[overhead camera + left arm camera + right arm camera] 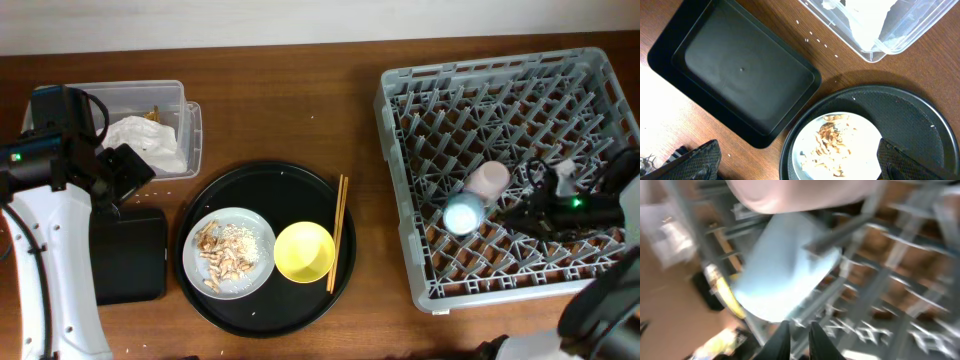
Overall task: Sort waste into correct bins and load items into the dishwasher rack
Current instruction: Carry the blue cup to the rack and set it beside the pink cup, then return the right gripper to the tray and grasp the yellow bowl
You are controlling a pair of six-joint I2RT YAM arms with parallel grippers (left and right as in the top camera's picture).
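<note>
Wooden tabletop (300,100) carries the grey dishwasher rack (480,90), where the light-blue cup (464,213) lies just beyond the right gripper (508,212), its fingers (782,343) close together, clasping nothing.

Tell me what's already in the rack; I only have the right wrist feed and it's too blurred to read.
Observer: Overhead, the pink cup and the light-blue cup sit next to each other in the dishwasher rack.
Operator: What's not loaded yet?
Observer: The yellow bowl, the grey plate carrying food scraps, and the chopsticks are all on the round black tray.
Operator: And the left gripper?
Observer: The left gripper is open and empty, hanging above the table near the flat black tray.
</note>
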